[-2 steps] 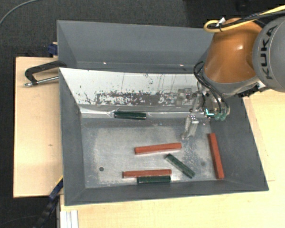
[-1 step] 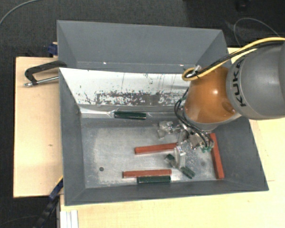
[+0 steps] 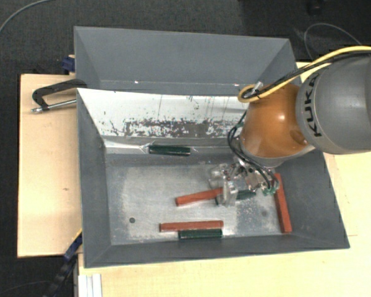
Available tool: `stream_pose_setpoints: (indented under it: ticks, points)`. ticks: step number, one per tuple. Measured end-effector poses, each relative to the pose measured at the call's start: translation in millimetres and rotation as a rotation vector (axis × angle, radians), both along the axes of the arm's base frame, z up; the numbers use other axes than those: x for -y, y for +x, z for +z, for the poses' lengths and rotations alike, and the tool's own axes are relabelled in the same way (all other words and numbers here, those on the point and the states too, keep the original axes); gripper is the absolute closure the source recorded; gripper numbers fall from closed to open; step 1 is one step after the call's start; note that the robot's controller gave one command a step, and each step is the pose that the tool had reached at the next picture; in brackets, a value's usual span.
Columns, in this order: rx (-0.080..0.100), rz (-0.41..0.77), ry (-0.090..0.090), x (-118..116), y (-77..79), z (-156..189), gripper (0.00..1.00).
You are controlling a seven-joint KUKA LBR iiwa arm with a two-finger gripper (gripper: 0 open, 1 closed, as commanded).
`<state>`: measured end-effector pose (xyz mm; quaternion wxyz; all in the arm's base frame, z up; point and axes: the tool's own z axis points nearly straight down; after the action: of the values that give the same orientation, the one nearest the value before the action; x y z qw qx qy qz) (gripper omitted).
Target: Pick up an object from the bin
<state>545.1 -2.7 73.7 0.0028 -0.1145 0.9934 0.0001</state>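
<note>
My gripper point(image 3: 227, 184) is low over the bin floor, right of the middle, under the orange wrist cover. A red stick point(image 3: 196, 198) lies flat on the floor, slightly slanted, and its right end reaches up to the gripper. Whether that end is gripped is hidden. A second red stick point(image 3: 191, 226) lies near the front wall, with a dark green stick point(image 3: 201, 233) right beside it on the front side. A third red stick point(image 3: 283, 207) lies along the foot of the right wall, just right of the gripper.
Another dark green stick point(image 3: 170, 150) rests at the foot of the back wall. A small dark speck point(image 3: 132, 221) sits on the floor at the front left. The arm and its cables cover the bin's right rear corner.
</note>
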Motion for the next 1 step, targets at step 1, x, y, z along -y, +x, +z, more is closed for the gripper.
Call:
stream_pose_setpoints:
  ticks: [1]
  points:
    - [0.003,0.116,0.0,-18.1,-13.6,149.0,1.0]
